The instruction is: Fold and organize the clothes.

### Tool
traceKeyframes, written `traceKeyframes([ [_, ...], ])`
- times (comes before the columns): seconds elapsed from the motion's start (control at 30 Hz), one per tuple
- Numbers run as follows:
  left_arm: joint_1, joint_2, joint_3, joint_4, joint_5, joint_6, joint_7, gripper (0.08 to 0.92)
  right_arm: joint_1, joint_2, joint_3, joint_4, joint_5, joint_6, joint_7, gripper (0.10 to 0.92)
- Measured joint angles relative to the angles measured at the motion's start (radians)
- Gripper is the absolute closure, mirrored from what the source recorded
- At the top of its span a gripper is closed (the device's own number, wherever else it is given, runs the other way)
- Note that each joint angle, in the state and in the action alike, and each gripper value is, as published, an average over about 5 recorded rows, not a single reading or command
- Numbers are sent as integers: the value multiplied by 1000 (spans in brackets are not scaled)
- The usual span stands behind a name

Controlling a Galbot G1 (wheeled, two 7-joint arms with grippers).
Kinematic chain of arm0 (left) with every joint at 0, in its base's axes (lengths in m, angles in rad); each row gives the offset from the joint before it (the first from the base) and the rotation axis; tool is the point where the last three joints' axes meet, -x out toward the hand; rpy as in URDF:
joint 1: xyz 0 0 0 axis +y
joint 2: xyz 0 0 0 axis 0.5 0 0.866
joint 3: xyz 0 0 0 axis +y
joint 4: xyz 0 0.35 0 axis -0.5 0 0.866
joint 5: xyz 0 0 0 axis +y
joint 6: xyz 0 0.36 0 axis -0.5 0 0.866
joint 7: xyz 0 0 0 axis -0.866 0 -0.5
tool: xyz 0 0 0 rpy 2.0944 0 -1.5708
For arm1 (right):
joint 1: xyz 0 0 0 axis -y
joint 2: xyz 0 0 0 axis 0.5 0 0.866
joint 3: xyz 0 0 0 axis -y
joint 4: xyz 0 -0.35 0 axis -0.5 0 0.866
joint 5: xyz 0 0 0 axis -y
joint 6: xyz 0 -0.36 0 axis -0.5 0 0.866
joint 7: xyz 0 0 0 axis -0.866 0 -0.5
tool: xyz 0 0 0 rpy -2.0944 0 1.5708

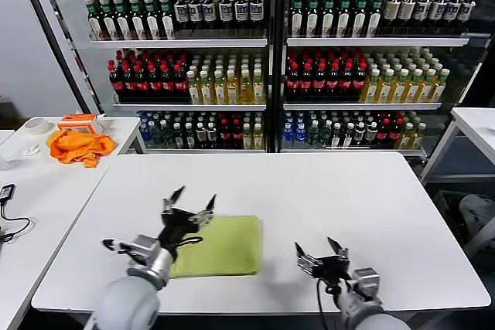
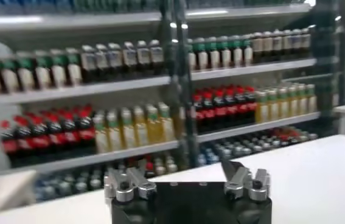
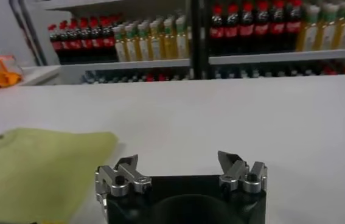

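The lime yellow-green T-shirt [image 1: 222,245] lies folded into a flat rectangle on the white table [image 1: 332,191], near its front edge; no white print shows. It also shows in the right wrist view [image 3: 35,170]. My left gripper [image 1: 189,199] is open and empty, raised above the shirt's left edge with its fingers pointing up and away; the left wrist view shows its open fingers [image 2: 129,182] against the shelves. My right gripper [image 1: 319,251] is open and empty, low over the table to the right of the shirt, apart from it [image 3: 178,167].
An orange cloth [image 1: 77,146] and an orange-and-white box [image 1: 80,121] lie on a side table [image 1: 39,191] at the left, with a tape roll [image 1: 35,125]. Drink shelves [image 1: 263,52] stand behind the table. Another table [image 1: 476,125] is at the right.
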Motion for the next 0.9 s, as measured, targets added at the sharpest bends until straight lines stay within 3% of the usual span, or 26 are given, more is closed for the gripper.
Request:
traceKeyframes([
  [0.13, 38, 22, -49, -17, 18, -19, 6, 180, 77, 31, -76, -48, 21, -14, 5, 203],
  [0.9, 94, 22, -89, -33, 84, -50, 21, 177, 296, 145, -288, -281, 123, -40, 109, 218],
])
